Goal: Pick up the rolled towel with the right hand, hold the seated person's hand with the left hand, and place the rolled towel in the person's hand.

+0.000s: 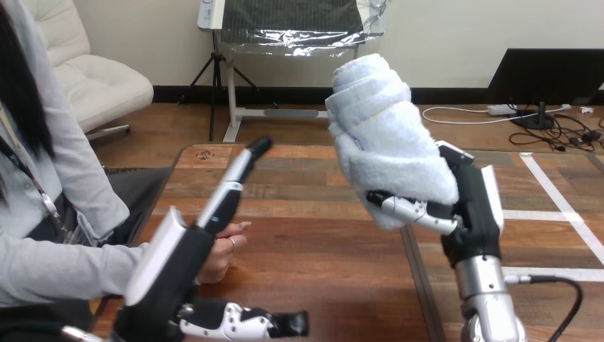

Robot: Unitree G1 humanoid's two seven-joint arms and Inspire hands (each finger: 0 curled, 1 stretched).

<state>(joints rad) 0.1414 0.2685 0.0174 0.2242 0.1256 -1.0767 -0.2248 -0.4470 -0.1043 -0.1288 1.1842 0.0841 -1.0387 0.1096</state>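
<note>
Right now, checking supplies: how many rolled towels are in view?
1. The rolled towel is held above the table in the right hand, fingers curled round its lower part. No other is in view.

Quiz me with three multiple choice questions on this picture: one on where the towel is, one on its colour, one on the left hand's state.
1. Where is the rolled towel? A. in the person's hand B. in the right hand C. in the left hand
2. Its colour? A. white B. red C. green
3. The left hand is: A. a fist B. open C. shut on a cup
Answers: B, the right hand's fingers curl round it; A, white throughout; B, its fingers are straight, by the person's hand.
</note>
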